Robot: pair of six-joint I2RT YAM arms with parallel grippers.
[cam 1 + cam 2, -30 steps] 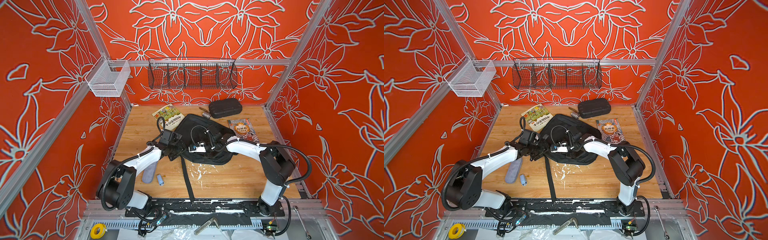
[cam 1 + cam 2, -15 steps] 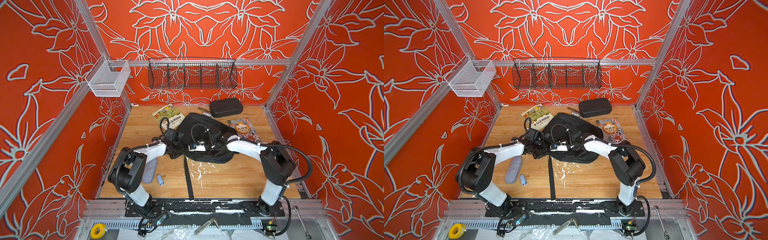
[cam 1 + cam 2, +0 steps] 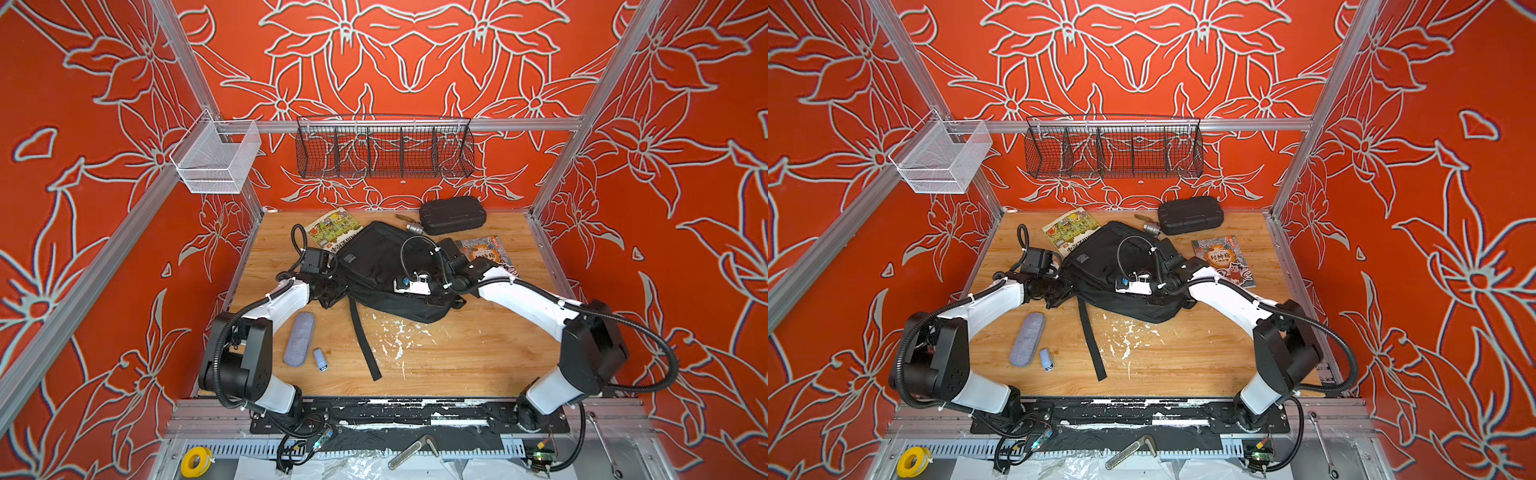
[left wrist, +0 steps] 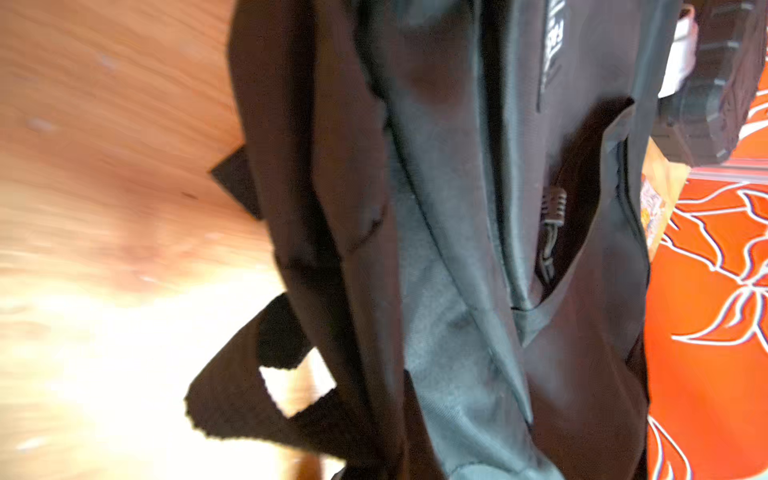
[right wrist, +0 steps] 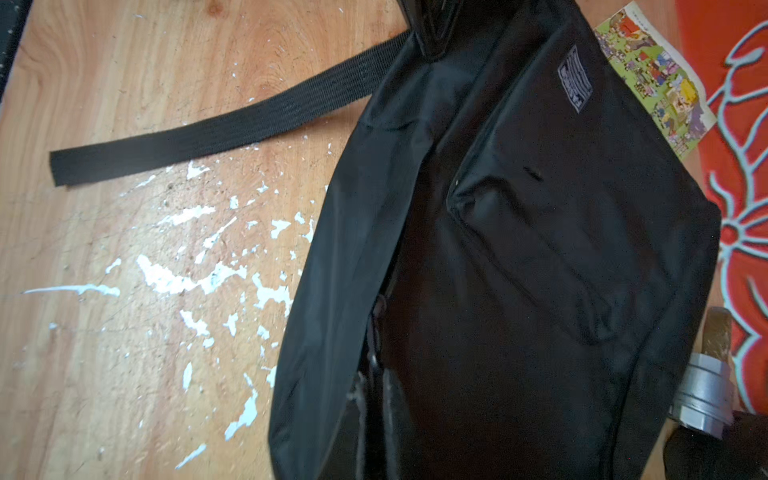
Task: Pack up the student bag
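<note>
The student bag [image 3: 386,266] [image 3: 1108,266], a soft black backpack with a small label patch [image 5: 574,83], lies flat mid-table, one long strap [image 3: 363,340] trailing toward the front. My left gripper [image 3: 332,289] is at the bag's left edge by the straps, shut on the fabric; in the left wrist view the bag [image 4: 457,249] fills the frame and hides the jaws. My right gripper [image 3: 395,286] reaches in from the right and rests on top of the bag. In the right wrist view the bag's label patch and long strap can be seen.
An illustrated book [image 3: 332,226] lies half under the bag's back-left corner, another book [image 3: 484,251] at the right. A black hard case [image 3: 453,215] and a metal cylinder [image 3: 411,227] sit at the back. Grey pouch [image 3: 299,338] and a small blue item [image 3: 320,359] lie front left. Wire baskets [image 3: 384,149] hang on the wall.
My left arm has moved a little, keeping its gripper at the bag's left edge. The right arm has shifted a little, its elbow swinging further out to the right.
</note>
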